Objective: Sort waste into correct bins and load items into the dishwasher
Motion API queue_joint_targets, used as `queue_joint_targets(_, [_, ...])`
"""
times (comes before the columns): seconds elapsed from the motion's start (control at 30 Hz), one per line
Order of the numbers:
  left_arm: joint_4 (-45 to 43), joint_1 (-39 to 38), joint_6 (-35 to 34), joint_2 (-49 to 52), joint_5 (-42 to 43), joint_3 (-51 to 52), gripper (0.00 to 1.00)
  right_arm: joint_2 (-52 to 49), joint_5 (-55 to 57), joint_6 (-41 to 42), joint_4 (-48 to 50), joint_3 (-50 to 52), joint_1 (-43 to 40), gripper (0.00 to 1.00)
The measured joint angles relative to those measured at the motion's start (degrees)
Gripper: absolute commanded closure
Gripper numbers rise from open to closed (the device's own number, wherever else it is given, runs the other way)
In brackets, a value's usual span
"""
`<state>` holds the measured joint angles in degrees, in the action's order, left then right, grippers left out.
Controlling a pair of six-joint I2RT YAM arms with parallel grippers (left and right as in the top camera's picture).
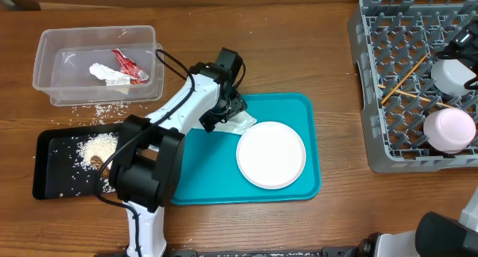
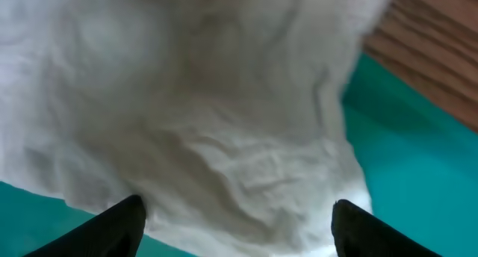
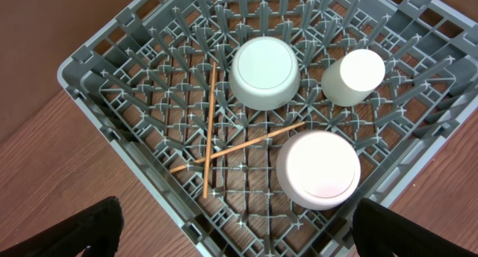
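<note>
The crumpled white napkin (image 2: 224,115) is light, soft and limp. It will crush rather than slip, so a pinch across a raised fold should hold it. It lies on the teal tray (image 1: 295,111), just beside the white plate (image 1: 271,154). The left fingers (image 2: 123,225) are spread wide and empty, straddling the napkin's near edge. The right fingers (image 3: 82,227) hang wide apart and empty over the grey rack (image 3: 89,70).

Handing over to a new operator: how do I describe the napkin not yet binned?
Find the teal tray mid-table. Near its top-left corner, beside the white plate, a crumpled white napkin lies under the left hand. Unlike the napkin in the tub, it has no red wrapper.
</note>
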<state>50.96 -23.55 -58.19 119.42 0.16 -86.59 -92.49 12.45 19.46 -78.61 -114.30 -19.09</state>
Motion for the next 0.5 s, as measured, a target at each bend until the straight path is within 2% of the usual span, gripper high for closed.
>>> queue_joint_targets(0.07, [-0.17,0.0,-1.73,0.83,-0.57,0.0,0.22,0.0,-0.02,0.02,0.02,0.0,0.0,0.0])
queue_joint_targets(0.13, [-0.31,0.0,-2.91,1.44,-1.14,0.0,0.34,0.0,-0.02,0.02,0.0,0.0,0.0,0.0])
queue_joint_targets(0.17, [-0.2,0.0,-3.61,1.46,-1.4,0.0,0.46,0.0,0.0,0.0,0.02,0.0,0.0,0.0])
queue_joint_targets(0.23, [0.07,0.02,-4.31,1.57,-1.99,0.0,0.85,0.0,0.0,0.02,0.0,0.0,0.0,0.0])
queue_joint_targets(0.27, [0.37,0.02,-4.28,1.6,-2.29,0.0,0.96,0.0,0.0,0.02,0.0,0.0,0.0,0.0])
queue_joint_targets(0.4, [0.55,0.07,-3.61,1.6,-2.34,-0.02,0.96,0.0,0.0,-0.02,0.0,0.0,0.0,0.0])
queue_joint_targets(0.5, [3.85,0.66,-2.34,1.55,-2.4,-1.29,0.96,0.0,-0.02,0.02,-0.02,0.0,0.0,0.0])
